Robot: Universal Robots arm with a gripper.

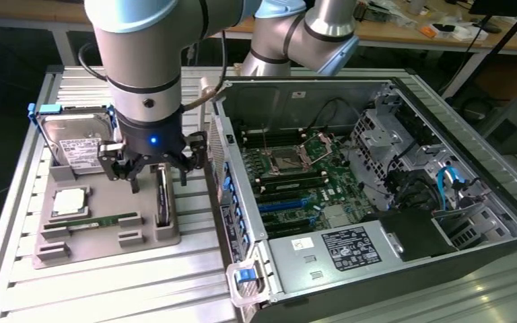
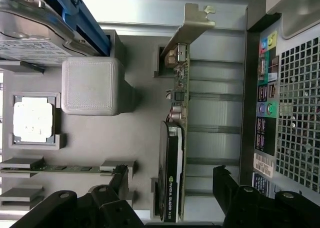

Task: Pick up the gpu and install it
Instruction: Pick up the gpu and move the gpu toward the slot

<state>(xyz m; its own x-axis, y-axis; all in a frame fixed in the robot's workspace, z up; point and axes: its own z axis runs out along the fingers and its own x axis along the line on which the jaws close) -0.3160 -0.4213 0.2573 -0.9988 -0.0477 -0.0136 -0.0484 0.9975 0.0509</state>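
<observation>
Wrist view is showing the gripper [image 2: 172,205] hanging wide open over the gpu [image 2: 176,148], fingers [image 2: 232,190] straddling its thin sides. The card is standing on edge in the grey tray [image 1: 106,202], long axis seemingly running near-to-far, at the exterior view's left of the case [image 1: 312,101].
</observation>
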